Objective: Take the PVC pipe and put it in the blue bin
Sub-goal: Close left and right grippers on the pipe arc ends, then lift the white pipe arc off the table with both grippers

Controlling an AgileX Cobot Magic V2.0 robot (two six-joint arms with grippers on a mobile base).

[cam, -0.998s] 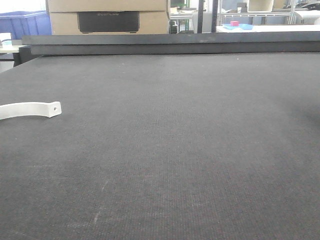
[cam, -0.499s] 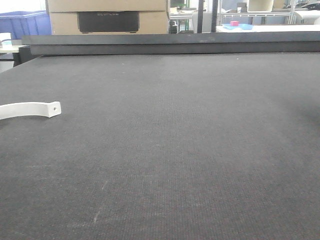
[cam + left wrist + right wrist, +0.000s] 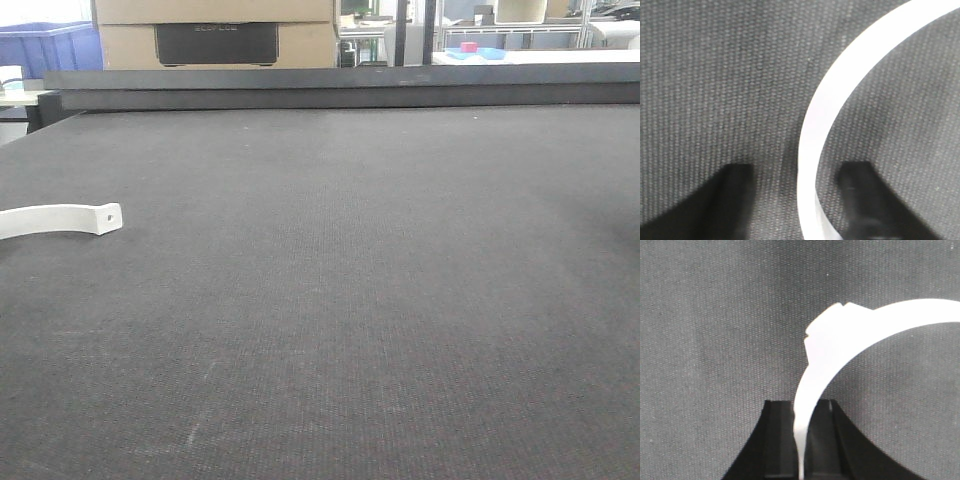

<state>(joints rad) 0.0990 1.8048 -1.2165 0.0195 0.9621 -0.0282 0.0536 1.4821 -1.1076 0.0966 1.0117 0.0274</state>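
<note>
A white curved PVC piece [image 3: 60, 218] lies on the dark mat at the left edge of the front view; no gripper shows there. In the left wrist view my left gripper [image 3: 797, 172] is open, low over the mat, with a white curved PVC strip [image 3: 840, 85] running between its two dark fingers [image 3: 735, 190]. I cannot tell if it is the same piece. In the right wrist view my right gripper [image 3: 801, 412] is shut on the end of another white curved PVC piece [image 3: 840, 340], which arcs up and to the right. A blue bin [image 3: 50, 45] stands beyond the table's far left corner.
The dark mat [image 3: 350, 280] covers the whole table. A black rail [image 3: 350, 88] runs along its far edge. A cardboard box [image 3: 215, 30] stands behind the rail, with shelves and a small blue and pink item [image 3: 470, 48] at the back right.
</note>
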